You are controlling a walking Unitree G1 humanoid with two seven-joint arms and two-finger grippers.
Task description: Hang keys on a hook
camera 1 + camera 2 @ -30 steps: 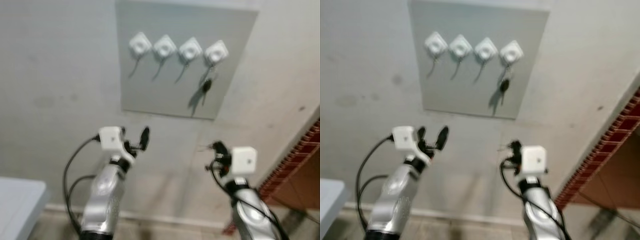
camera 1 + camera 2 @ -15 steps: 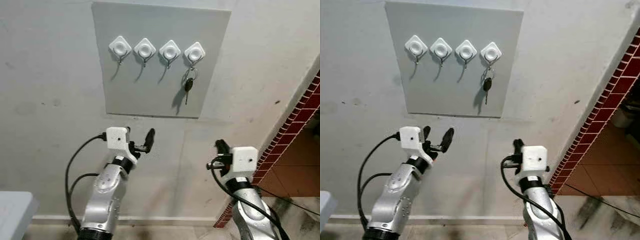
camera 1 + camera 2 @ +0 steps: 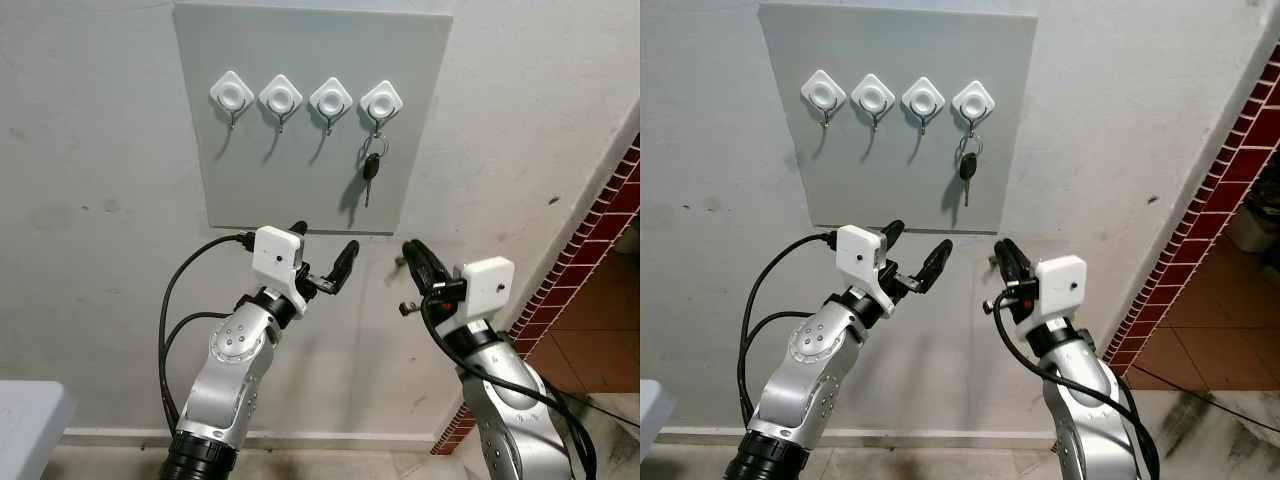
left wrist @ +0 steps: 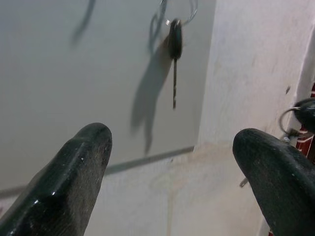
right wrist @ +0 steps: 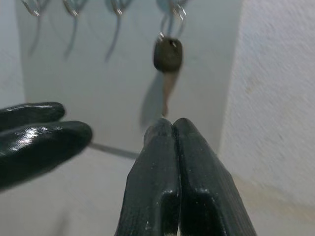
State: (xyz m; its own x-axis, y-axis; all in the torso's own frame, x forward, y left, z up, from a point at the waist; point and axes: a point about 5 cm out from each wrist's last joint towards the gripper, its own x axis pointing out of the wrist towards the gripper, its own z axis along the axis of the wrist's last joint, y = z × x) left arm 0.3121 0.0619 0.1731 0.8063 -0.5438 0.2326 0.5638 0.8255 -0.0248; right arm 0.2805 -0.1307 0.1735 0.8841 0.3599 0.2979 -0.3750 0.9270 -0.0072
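A grey board (image 3: pixel 290 170) on the wall carries a row of several white hooks (image 3: pixel 281 96). A black-headed key (image 3: pixel 370 168) hangs by its ring from the rightmost hook (image 3: pixel 381 100); the other hooks are bare. My left gripper (image 3: pixel 325 240) is open just below the board's lower edge, under and left of the key (image 4: pixel 174 42). My right gripper (image 3: pixel 412 254) is shut, raised to the same height, right of the left one and below the key (image 5: pixel 168 54). A key is held between its pressed fingers (image 5: pixel 162 162).
A red brick wall edge (image 3: pixel 600 240) runs diagonally at the right, with brown floor tiles (image 3: pixel 600 360) beyond it. A pale grey surface corner (image 3: pixel 25 420) sits at the lower left. The plain wall surrounds the board.
Both arms have risen toward the board. The left gripper moved up and right, closer to the key. The right gripper lifted and leaned left. The view has also shifted and sharpened.
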